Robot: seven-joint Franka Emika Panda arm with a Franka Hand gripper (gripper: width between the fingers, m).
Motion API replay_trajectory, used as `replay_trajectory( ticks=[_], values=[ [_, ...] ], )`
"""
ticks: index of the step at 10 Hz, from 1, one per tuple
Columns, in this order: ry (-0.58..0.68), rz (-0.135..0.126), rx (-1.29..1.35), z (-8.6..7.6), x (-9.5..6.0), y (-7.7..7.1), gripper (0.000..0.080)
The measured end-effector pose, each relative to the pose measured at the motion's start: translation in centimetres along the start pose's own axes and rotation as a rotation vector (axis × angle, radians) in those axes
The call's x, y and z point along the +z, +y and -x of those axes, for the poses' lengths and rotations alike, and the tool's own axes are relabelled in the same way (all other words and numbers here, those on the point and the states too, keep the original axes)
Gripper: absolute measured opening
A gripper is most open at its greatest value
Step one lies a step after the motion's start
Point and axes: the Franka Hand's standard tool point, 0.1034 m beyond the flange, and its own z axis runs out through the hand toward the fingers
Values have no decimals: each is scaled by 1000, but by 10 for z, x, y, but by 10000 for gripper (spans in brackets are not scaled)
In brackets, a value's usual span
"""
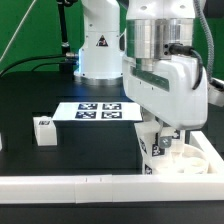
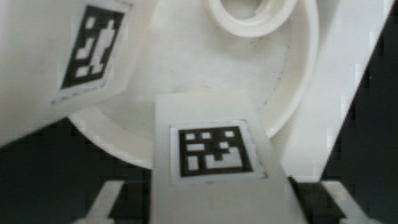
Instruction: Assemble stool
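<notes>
In the wrist view my gripper [image 2: 217,203] is shut on a white block leg [image 2: 215,148] with a black-and-white tag, one finger on each side of it. The leg stands in the round white seat [image 2: 169,75], whose empty off-centre hole [image 2: 258,15] shows beyond it. Another tagged white piece [image 2: 93,52] stands at the seat's edge; I cannot tell whether it is joined to the seat. In the exterior view the gripper [image 1: 163,140] is low over the seat [image 1: 190,163] at the exterior view's right. A loose leg [image 1: 44,128] lies far off on the exterior view's left.
The marker board [image 1: 100,111] lies flat mid-table. A long white border wall [image 1: 90,186] runs along the front and turns up beside the seat at the exterior view's right. The robot's base [image 1: 98,45] stands at the back.
</notes>
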Motion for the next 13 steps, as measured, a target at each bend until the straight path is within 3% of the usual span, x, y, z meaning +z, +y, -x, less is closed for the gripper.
replay_trajectory(
  ticks=[2,3,4,5,6,8,9,13],
  values=[
    [11,3,37,0,-1,2,340],
    [11,4,35,0,0,2,384],
    [11,4,33,0,0,2,576],
    [10,1,15,-1,-2,2,576],
    [0,-14,-33,-7,-15,2,629],
    [-9,-41,-86,-28,-40,3,645],
    [-9,-50,-84,-36,-43,1,645],
    [-10,-44,-92,-31,-39,3,649]
  ],
)
